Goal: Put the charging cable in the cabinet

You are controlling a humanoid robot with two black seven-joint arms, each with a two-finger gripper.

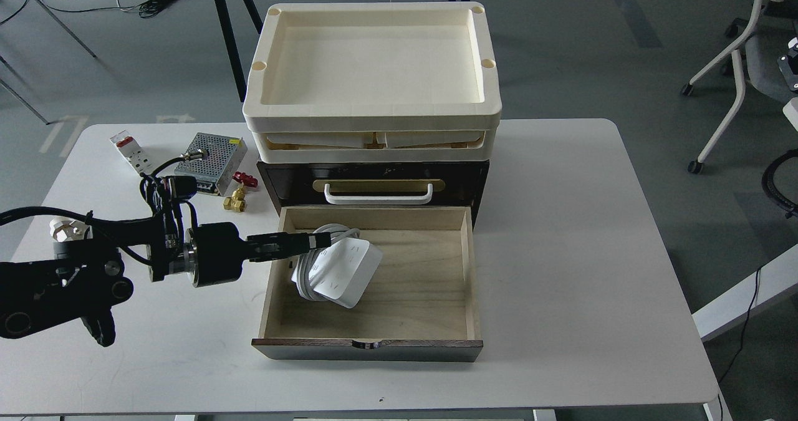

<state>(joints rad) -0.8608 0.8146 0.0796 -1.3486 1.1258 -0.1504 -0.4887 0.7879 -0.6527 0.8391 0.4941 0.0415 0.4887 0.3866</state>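
Observation:
The charging cable (340, 274), a white power strip with its cord coiled round it, is inside the open pale wood drawer (430, 296) of the dark brown cabinet (464, 181), at the drawer's left side. It looks tilted and low over the drawer floor. My left gripper (321, 241) reaches in over the drawer's left wall and is shut on the cable's coiled cord. My right gripper is out of view.
Cream plastic trays (372, 65) are stacked on the cabinet. Left of the cabinet on the white table (592, 252) lie a silver perforated power supply box (209, 162), a small white breaker with a red switch (129, 153) and a brass valve with a red handle (239, 195).

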